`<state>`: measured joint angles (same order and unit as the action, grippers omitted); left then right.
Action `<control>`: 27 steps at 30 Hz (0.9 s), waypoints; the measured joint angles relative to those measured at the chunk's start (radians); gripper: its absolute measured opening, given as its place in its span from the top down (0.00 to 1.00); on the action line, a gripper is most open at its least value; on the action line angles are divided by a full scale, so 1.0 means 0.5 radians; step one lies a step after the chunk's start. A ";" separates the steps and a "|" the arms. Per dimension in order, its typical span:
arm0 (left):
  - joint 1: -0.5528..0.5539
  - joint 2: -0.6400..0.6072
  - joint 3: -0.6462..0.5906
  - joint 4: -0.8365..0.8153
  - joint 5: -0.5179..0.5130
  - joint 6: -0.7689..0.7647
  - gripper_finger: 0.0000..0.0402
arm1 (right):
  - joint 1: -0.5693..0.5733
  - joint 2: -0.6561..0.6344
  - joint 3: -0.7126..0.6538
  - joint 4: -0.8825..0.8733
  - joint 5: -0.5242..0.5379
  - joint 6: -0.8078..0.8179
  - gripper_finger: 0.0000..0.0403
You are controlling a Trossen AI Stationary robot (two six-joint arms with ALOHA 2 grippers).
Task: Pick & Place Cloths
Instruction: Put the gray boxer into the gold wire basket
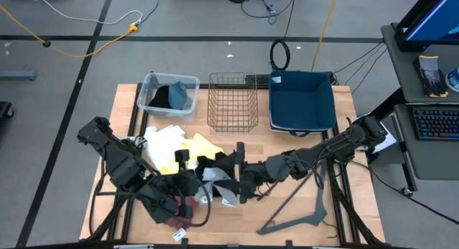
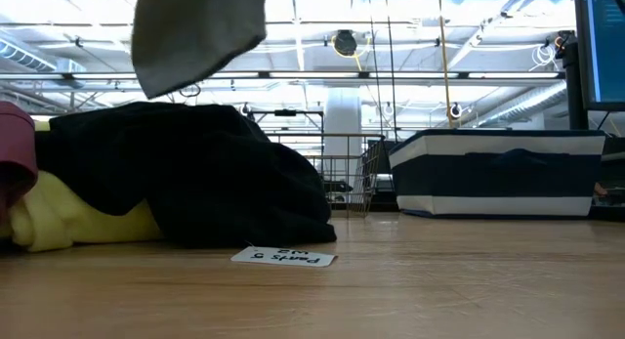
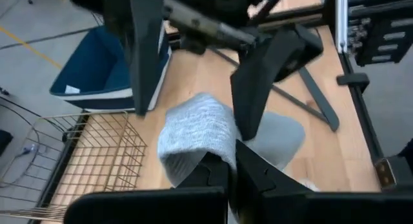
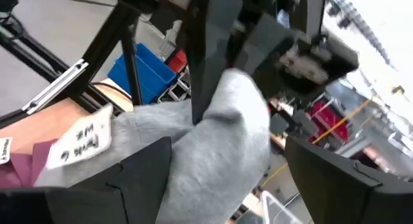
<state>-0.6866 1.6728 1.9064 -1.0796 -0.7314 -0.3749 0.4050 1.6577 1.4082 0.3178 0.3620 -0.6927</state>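
Observation:
A grey cloth [image 1: 222,184] hangs lifted between my two grippers over the near middle of the table; in the low view the grey cloth [image 2: 195,36] is clear of the wood. My left gripper [image 1: 206,183] is shut on it. My right gripper [image 1: 234,176] is open wide, one finger on each side of the grey cloth [image 4: 219,133]; whether they touch it I cannot tell. A white tag [image 4: 80,140] hangs on the cloth. Black [image 2: 186,173], yellow [image 2: 78,222], maroon [image 2: 15,153] and white [image 1: 161,141] cloths lie heaped on the table. My left gripper [image 3: 232,169] pinches the grey cloth at a bunched fold [image 3: 200,143] between its two fingers. The cloth is lifted clear of the table and bulges beyond the fingertips. One layer or several, I cannot tell.
Along the far edge stand a clear bin [image 1: 152,82] holding dark cloths, a wire basket [image 1: 233,102] and a dark blue fabric bin [image 1: 301,98]. A black angled frame [image 1: 301,213] lies near the right front. A loose tag [image 2: 283,256] lies on the wood.

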 joint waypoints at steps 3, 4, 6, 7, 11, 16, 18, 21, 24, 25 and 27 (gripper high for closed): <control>0.016 0.005 0.000 0.064 0.010 0.051 1.00 | -0.037 0.000 0.000 -0.003 0.000 0.123 0.26; 0.016 0.007 0.000 0.089 0.030 0.084 1.00 | -0.049 0.000 0.000 -0.005 0.000 0.169 0.26; 0.015 0.007 0.000 0.133 0.056 0.137 1.00 | -0.072 0.000 0.000 -0.040 -0.003 0.259 0.26; 0.013 0.007 0.000 0.149 0.063 0.157 1.00 | -0.083 0.000 0.000 -0.064 -0.007 0.312 0.27; 0.015 0.007 0.000 0.196 0.071 0.223 1.00 | -0.126 0.000 0.000 -0.164 -0.011 0.525 0.31; 0.012 0.007 0.000 0.227 0.071 0.263 1.00 | -0.145 0.000 0.000 -0.225 -0.074 0.594 0.45; 0.013 0.007 0.000 0.229 0.071 0.263 1.00 | -0.148 0.000 0.000 -0.227 -0.125 0.619 0.54; 0.015 0.007 0.000 0.230 0.084 0.263 1.00 | -0.150 0.000 0.000 -0.229 -0.164 0.635 0.71; 0.013 0.007 0.000 0.229 0.085 0.263 1.00 | -0.149 0.000 0.000 -0.229 -0.174 0.632 0.88; 0.013 0.007 0.000 0.228 0.085 0.264 1.00 | -0.149 0.000 0.000 -0.229 -0.174 0.629 0.94; 0.013 0.007 0.000 0.226 0.089 0.264 1.00 | -0.149 0.000 0.000 -0.229 -0.200 0.621 0.98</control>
<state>-0.6800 1.6764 1.9064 -0.9665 -0.6870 -0.2428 0.3305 1.6577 1.4082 0.2031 0.2620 -0.3824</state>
